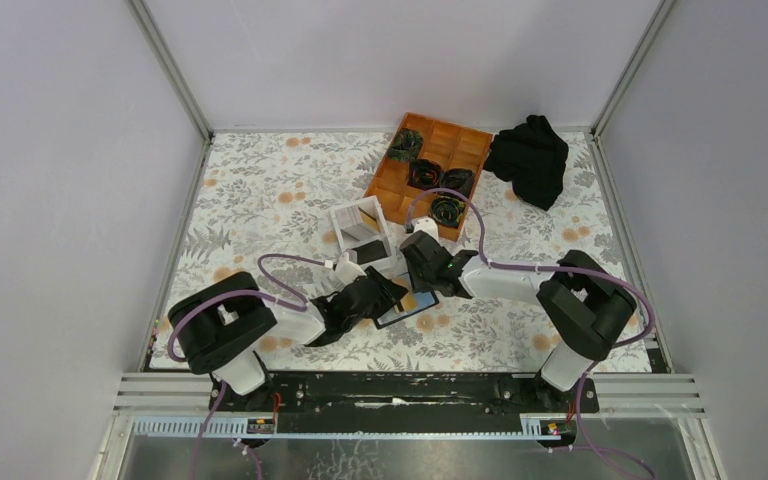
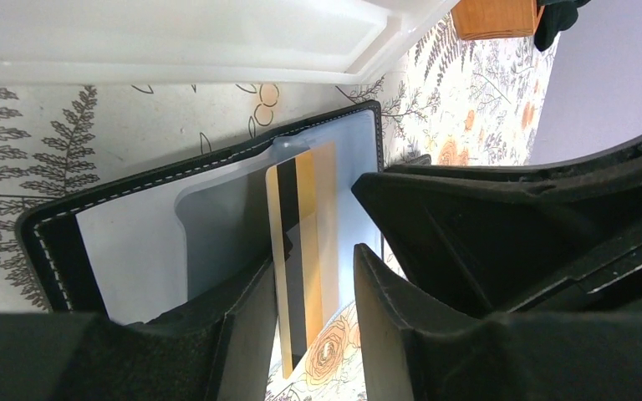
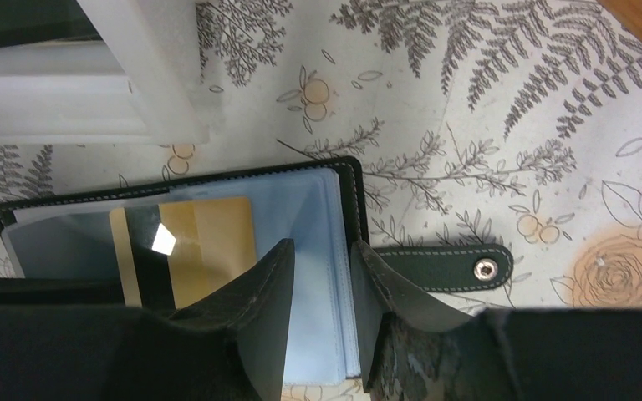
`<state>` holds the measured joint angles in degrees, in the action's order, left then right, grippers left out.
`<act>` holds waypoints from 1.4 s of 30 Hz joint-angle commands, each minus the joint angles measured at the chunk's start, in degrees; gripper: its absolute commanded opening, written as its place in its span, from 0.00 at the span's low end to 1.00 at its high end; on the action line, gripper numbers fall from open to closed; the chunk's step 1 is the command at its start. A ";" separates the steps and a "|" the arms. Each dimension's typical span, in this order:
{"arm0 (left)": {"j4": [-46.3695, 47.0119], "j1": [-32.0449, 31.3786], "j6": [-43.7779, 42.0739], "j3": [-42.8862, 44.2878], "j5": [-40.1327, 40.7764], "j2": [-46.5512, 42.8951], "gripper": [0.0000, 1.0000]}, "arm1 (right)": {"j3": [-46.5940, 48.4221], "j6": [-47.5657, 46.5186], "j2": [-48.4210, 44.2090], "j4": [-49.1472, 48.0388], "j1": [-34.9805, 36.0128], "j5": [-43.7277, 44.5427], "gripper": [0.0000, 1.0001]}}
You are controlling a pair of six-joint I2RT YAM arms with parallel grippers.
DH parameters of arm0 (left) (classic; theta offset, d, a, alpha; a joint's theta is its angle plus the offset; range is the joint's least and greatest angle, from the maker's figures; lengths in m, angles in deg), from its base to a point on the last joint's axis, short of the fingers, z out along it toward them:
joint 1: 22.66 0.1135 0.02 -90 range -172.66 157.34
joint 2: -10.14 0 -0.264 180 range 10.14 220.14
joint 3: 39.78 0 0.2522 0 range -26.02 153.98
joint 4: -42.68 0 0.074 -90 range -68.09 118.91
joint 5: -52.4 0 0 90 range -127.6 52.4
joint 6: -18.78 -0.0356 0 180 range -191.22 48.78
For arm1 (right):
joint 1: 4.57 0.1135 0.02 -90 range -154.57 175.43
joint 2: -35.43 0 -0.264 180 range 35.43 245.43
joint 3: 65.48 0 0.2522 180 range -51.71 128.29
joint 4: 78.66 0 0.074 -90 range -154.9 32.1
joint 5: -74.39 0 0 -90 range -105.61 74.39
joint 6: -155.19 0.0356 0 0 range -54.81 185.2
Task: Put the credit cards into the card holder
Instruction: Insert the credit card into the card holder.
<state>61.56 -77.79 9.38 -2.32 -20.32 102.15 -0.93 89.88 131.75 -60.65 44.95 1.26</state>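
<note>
Lying open on the floral bench [image 1: 260,200], the card holder [image 1: 407,308] sits just beside the white box [image 1: 360,232], between the 2 tools. 1 gold credit card [image 2: 305,234] w/ black stripe is partway inside a clear sleeve. Approx half open, the left tool [image 2: 313,276] straddles the card, gap showing, no pinch. Also half open, the right tool [image 3: 322,251] has its tips over the holder's edge by the strap tab [image 3: 443,267], gripping nothing visible. Orange tray [image 1: 430,165] & black cloth [image 1: 530,160] lie at the far side.

**Card holder open, card in sleeve**

The black card holder [image 1: 410,312] is laid open and flat near the table's middle, its strap tab [image 3: 443,267] unfastened. A gold, black-striped credit card [image 3: 209,238] is seen partly tucked into a clear sleeve [image 3: 322,251].
</note>
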 commanded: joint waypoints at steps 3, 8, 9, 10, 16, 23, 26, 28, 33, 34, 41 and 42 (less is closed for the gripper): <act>-17.97 -0.11 -3.21 -2.24 -0.82 3.38 0.45 | -0.73 0.25 -4.50 3.84 0.65 1.33 0.39; -18.84 -0.20 -3.25 -2.46 -0.38 2.95 0.45 | -0.39 -0.07 -4.92 4.55 0.49 2.18 0.39; -18.79 -0.09 -3.25 -2.55 -0.46 2.95 0.44 | -0.39 -0.09 -4.83 4.55 0.49 1.98 0.40; -18.80 -0.09 -3.25 -2.53 -0.53 2.99 0.44 | -0.50 -0.04 -4.70 4.52 0.51 1.95 0.40; -19.94 -0.13 -3.86 -2.41 -0.59 2.28 0.46 | -2.25 0.36 -5.16 3.35 0.02 1.56 0.40; -23.03 -0.34 -3.79 -2.72 0.36 0.33 0.60 | -3.21 0.19 -5.69 2.06 -1.05 0.52 0.38; -24.48 -0.67 -3.52 -2.82 0.93 -0.68 0.61 | -3.92 0.19 -5.68 1.50 -1.46 -0.25 0.38; -25.48 -0.84 -3.50 -2.59 1.17 -0.99 0.62 | -4.25 0.28 -5.85 1.05 -1.70 -0.71 0.37; -27.27 -1.19 -3.67 -2.00 1.48 -1.14 0.63 | -4.90 0.41 -6.58 0.56 -1.96 -0.96 0.36; -27.40 -1.20 -3.69 -2.01 1.49 -1.20 0.63 | -4.90 0.39 -6.65 0.50 -2.04 -1.00 0.36; -30.66 -1.29 -5.27 0.78 1.60 0.31 0.64 | -4.54 0.03 -6.36 0.96 -2.06 -1.81 0.35; -31.24 -1.29 -5.43 1.14 1.65 0.47 0.64 | -4.70 -0.03 -6.40 1.00 -2.03 -1.85 0.35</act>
<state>51.79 -78.62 8.41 0.64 -19.14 98.48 -5.52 90.06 127.16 -59.56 43.24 -0.12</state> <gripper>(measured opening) 0.628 0.355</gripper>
